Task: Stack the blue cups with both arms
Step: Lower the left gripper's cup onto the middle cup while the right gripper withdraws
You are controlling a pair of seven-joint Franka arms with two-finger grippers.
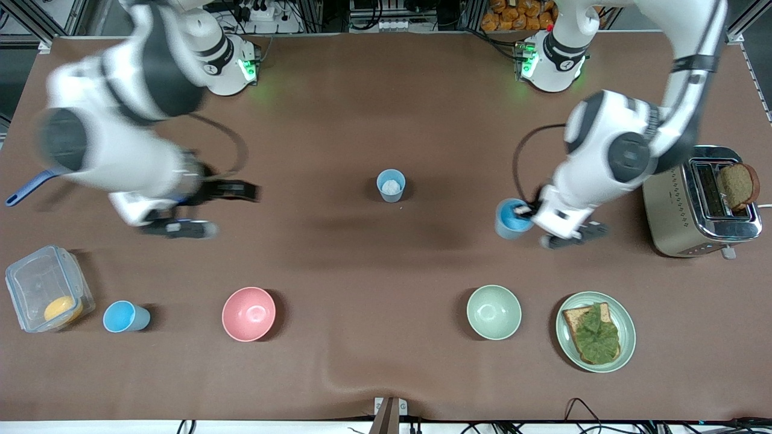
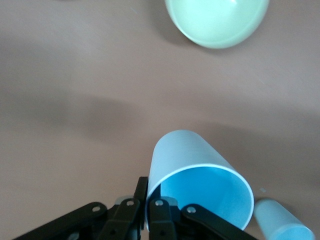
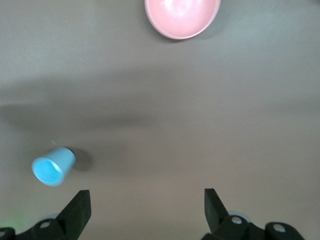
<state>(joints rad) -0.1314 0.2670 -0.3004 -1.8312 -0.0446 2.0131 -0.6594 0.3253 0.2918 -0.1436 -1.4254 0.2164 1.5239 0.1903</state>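
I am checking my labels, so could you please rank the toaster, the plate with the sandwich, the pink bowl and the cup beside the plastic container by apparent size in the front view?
1. toaster
2. plate
3. pink bowl
4. cup

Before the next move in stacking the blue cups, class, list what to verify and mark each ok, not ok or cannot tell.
1. Left gripper grips a light-blue plastic tumbler by its rim: ok.
2. Right gripper jaws open, holding nothing: ok.
3. Light-blue tumbler beside the clear plastic box stands upright: ok.
4. Light-blue tumbler at mid-table is empty: not ok, something white lies inside.
5. Pink bowl and pale-green bowl sit apart from the tumblers: ok.
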